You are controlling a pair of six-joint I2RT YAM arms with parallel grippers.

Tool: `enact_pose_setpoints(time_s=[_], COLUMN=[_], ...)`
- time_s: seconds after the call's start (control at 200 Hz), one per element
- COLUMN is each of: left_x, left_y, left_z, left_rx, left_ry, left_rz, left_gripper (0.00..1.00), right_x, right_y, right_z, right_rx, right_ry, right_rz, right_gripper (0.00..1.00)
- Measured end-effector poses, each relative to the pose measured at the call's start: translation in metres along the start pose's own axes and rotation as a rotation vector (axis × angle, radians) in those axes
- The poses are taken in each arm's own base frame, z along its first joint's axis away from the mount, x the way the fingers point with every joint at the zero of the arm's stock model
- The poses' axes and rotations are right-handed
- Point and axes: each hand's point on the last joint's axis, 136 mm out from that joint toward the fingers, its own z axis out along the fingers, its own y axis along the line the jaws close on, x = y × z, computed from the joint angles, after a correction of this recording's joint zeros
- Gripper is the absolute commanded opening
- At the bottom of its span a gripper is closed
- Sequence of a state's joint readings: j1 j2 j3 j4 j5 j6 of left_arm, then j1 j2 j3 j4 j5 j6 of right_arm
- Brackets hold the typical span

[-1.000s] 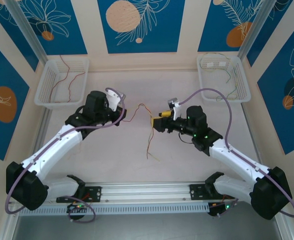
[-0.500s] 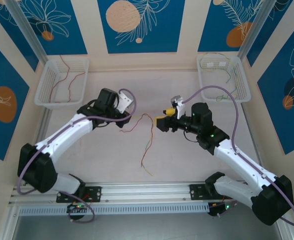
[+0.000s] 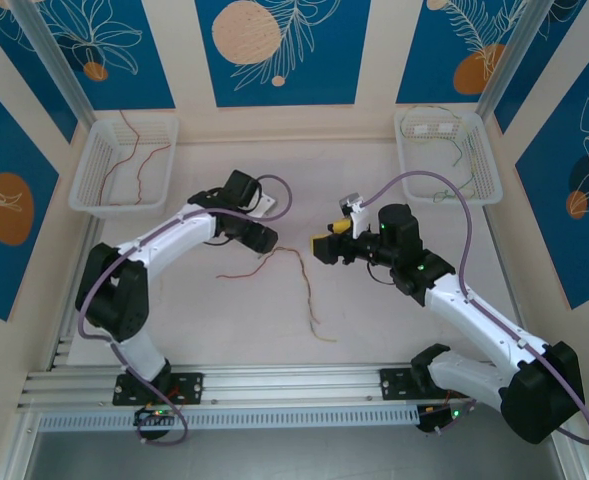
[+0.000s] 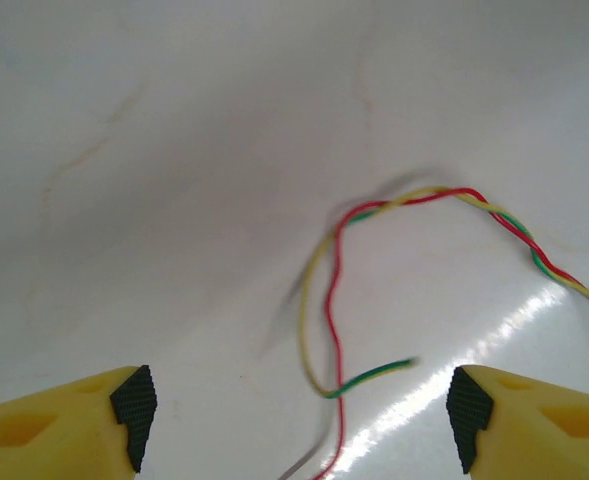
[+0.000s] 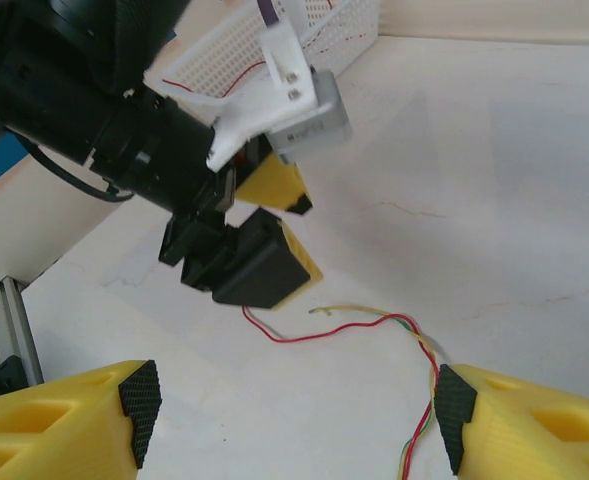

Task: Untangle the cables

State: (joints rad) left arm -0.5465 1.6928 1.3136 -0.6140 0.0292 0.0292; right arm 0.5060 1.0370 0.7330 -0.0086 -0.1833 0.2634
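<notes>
Looking down from above, thin red and yellow-green twisted cables [image 3: 301, 272] are lying loose on the pale counter [image 3: 374, 335] between the two arms. The left fingers [image 3: 265, 240] are hovering just beside the tangle's upper end, and the right fingers [image 3: 324, 246] are facing them, near.

Through the left wrist camera, the left fingers [image 4: 132, 402] are standing wide apart, gripping nothing. The cables [image 4: 334, 300] are looping ahead of them, with red and yellow strands crossing.

Through the right wrist camera, the right fingers [image 5: 140, 402] are likewise standing apart and empty. The cables [image 5: 414, 345] are lying beyond them, with the left fingers [image 5: 269, 262] hanging over the red end.

Likely trouble: wires this fine, lying flat, may be slipping out of a closing pinch. Both strands may also be getting pinched together, so that pulling tightens the twist. With both sets of fingers working this close, they are risking a collision.
</notes>
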Motion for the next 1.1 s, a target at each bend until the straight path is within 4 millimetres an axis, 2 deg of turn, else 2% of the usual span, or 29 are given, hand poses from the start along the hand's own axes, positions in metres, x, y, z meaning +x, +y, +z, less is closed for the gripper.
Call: enact_pose_setpoints(time_s=[0.105, 0.23, 0.305, 0.385, 0.46, 0.565, 0.655, 0.73, 0.815, 0.95, 1.02, 1.1], left_x=[-0.009, -0.009, -0.004, 0.009, 0.035, 0.068, 0.085, 0.093, 0.098, 0.110, 0.126, 0.137], left_y=[0.010, 0.012, 0.009, 0.003, -0.002, -0.004, -0.004, -0.004, -0.004, -0.005, -0.005, -0.004], left_z=[-0.024, -0.058, -0.065, -0.057, -0.040, -0.021, -0.012, -0.009, -0.013, -0.019, -0.016, -0.010], left_rx=[-0.068, -0.085, -0.071, -0.037, -0.014, -0.003, -0.001, -0.002, 0.000, 0.024, 0.022, 0.007], left_ry=[-0.093, -0.193, -0.201, -0.164, -0.082, 0.012, 0.046, 0.038, 0.005, -0.076, -0.067, -0.048], left_rz=[-0.058, -0.104, -0.104, -0.102, -0.105, -0.158, -0.250, -0.365, -0.509, -0.739, -0.837, -0.925], left_gripper=[0.76, 0.71, 0.71, 0.72, 0.73, 0.67, 0.65, 0.59, 0.59, 0.61, 0.68, 0.69], right_x=[0.000, -0.001, -0.001, -0.002, -0.003, -0.004, -0.002, -0.001, -0.002, -0.006, -0.008, -0.009], right_y=[-0.002, -0.003, -0.003, -0.003, -0.004, -0.007, -0.008, -0.007, -0.006, -0.003, -0.002, -0.002], right_z=[0.000, -0.001, -0.001, 0.000, 0.002, 0.006, 0.009, 0.010, 0.009, 0.005, 0.004, 0.004], right_rx=[0.005, 0.008, 0.008, 0.004, 0.001, -0.010, -0.019, -0.027, -0.029, -0.033, -0.034, -0.035], right_ry=[0.000, -0.002, -0.004, -0.006, -0.012, -0.014, -0.006, -0.001, -0.004, -0.019, -0.026, -0.029], right_rz=[0.002, 0.003, 0.003, 0.003, 0.002, 0.007, 0.015, 0.017, 0.015, 0.007, 0.004, 0.003], right_gripper=[0.76, 0.76, 0.77, 0.78, 0.79, 0.79, 0.79, 0.80, 0.80, 0.81, 0.82, 0.82])
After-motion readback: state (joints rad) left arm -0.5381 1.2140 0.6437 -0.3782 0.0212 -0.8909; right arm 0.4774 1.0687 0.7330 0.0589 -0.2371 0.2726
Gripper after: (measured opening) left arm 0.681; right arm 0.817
